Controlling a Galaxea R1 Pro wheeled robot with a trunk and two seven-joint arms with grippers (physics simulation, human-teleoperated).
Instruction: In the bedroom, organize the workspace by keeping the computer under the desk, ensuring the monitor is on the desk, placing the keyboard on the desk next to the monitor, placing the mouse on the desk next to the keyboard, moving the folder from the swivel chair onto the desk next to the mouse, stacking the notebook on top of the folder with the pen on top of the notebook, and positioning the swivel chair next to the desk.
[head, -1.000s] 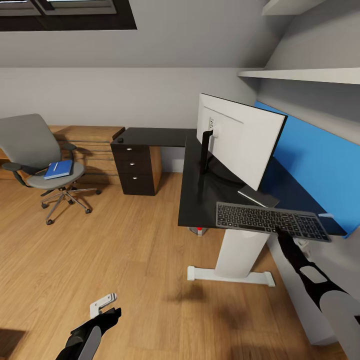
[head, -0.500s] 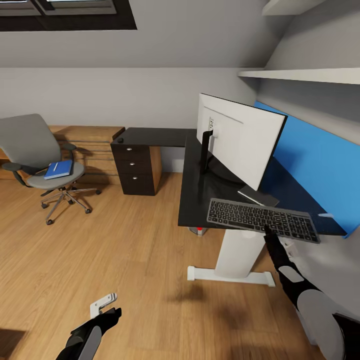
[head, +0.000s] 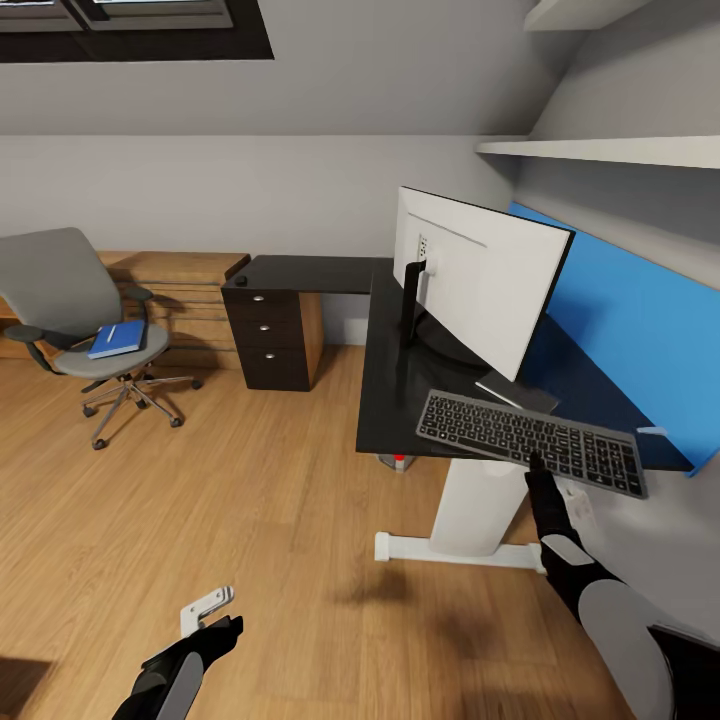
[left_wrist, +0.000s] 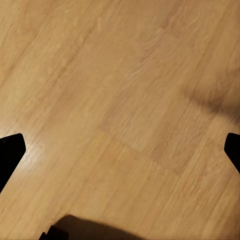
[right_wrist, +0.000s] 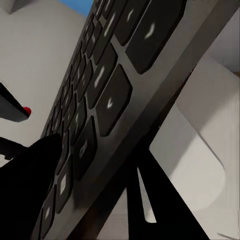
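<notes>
R arm raised fwd, its tool (head: 537, 466) clamped; L arm low, its tool (head: 205, 607) spread wide.

wooden dresser (head: 185, 290), blue wall panel (head: 640, 340), shelf (head: 610, 150)

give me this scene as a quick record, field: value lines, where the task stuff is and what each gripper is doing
room: attic bedroom, wood floor
monitor: upright on the desk, white back toward the camera
keyboard: held tilted at the desk's front edge by the right gripper
right gripper: shut on the keyboard's near edge
folder: blue, lying on the swivel chair seat
swivel chair: apart from the desk, by the wooden dresser
left gripper: open, low over bare floor
</notes>
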